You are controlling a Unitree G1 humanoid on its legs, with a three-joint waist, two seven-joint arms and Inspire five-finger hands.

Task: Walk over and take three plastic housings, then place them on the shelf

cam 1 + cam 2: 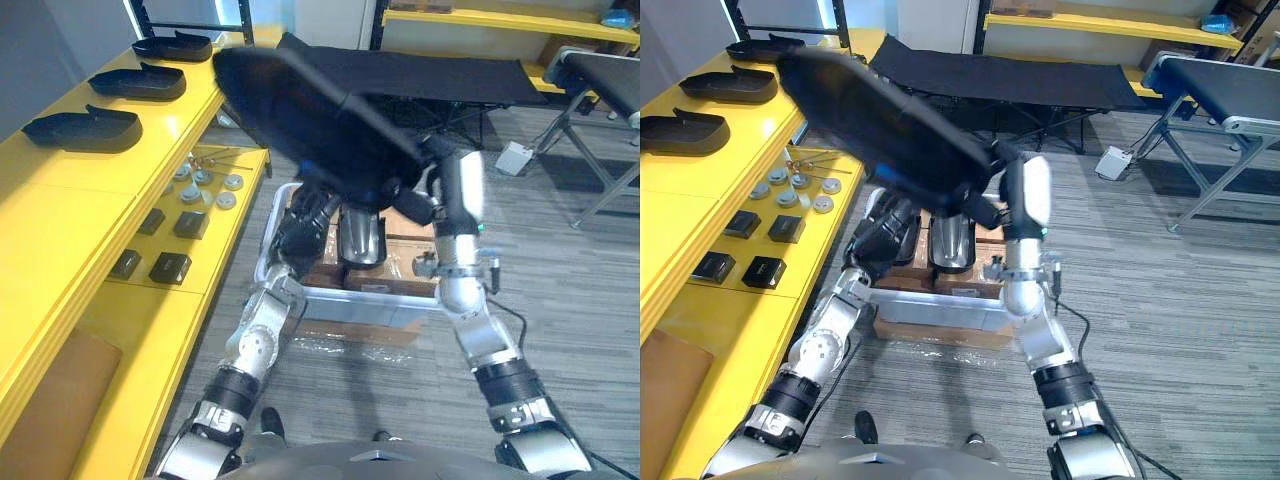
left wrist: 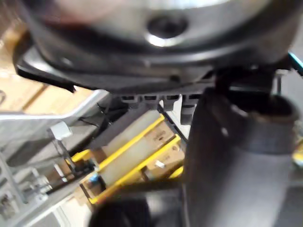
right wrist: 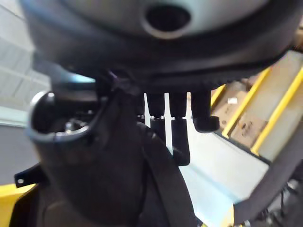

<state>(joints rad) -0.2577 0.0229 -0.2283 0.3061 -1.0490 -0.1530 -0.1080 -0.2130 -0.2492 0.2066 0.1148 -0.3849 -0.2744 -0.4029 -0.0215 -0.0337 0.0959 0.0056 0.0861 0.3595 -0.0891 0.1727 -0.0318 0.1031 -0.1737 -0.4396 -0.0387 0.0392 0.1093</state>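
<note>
A large black plastic housing (image 1: 300,110) hangs tilted in front of me, carried in my right hand above the grey crate. My left hand (image 1: 305,228) is open just below it on its near left side. My right hand (image 1: 412,205) holds its lower right end, and the right wrist view has the thumb (image 3: 85,156) pressed on the housing's edge (image 3: 158,189) with the fingers (image 3: 180,127) behind. Three more black housings lie in a row on the shelf top: near (image 1: 82,128), middle (image 1: 138,82) and far (image 1: 172,45).
A grey crate (image 1: 290,282) with cardboard boxes and a silver part (image 1: 360,238) stands on the floor under the hands. Small black boxes (image 1: 170,266) and round fittings (image 1: 205,186) sit on the lower shelf level. A black fabric cot (image 1: 430,75) and a conveyor (image 1: 610,80) stand beyond.
</note>
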